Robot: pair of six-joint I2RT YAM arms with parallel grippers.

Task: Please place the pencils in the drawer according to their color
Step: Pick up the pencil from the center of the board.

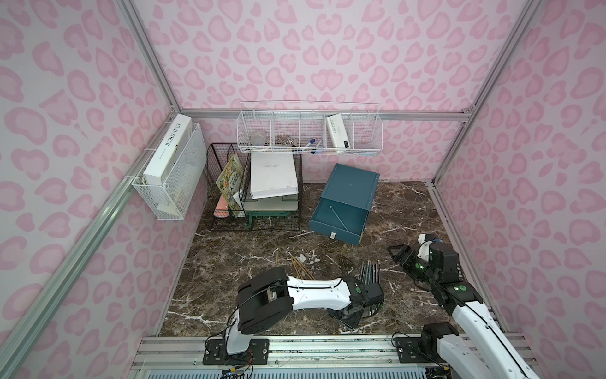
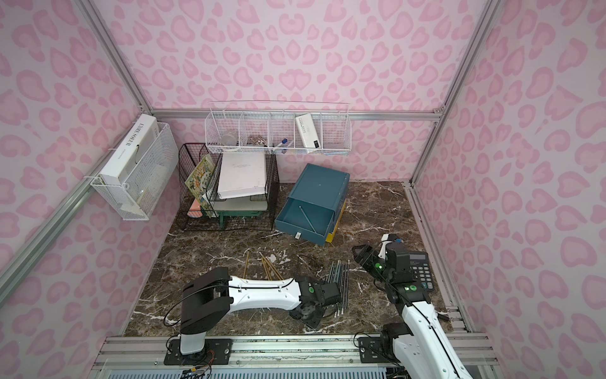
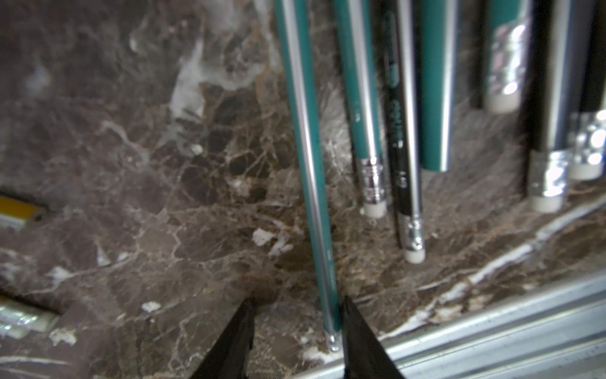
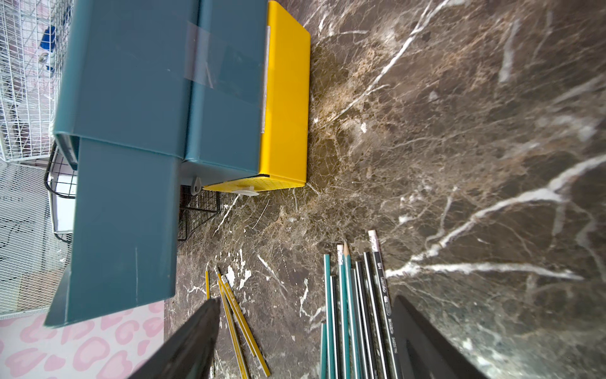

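A bunch of teal and black pencils [image 1: 370, 272] [image 2: 339, 275] [image 4: 354, 311] lies side by side on the marble table, with yellow pencils [image 1: 300, 264] [image 4: 236, 315] further left. My left gripper [image 3: 296, 303] [image 1: 352, 316] is down at the bunch's near end and open. One teal pencil [image 3: 308, 164] lies between its jaws, against one finger, with a gap to the other. My right gripper [image 4: 305, 300] [image 1: 398, 252] hovers open and holds nothing. The drawer cabinet [image 1: 351, 187] has its top teal drawer [image 1: 337, 226] pulled out with one pencil [image 1: 339, 218] inside. The yellow drawer [image 4: 285, 98] is at the bottom.
A black wire file rack [image 1: 252, 197] with books stands left of the cabinet. A white wire basket [image 1: 308, 134] hangs on the back wall, another [image 1: 170, 170] on the left wall. A calculator [image 2: 419, 270] lies under the right arm. The aluminium rail [image 3: 492, 328] borders the near edge.
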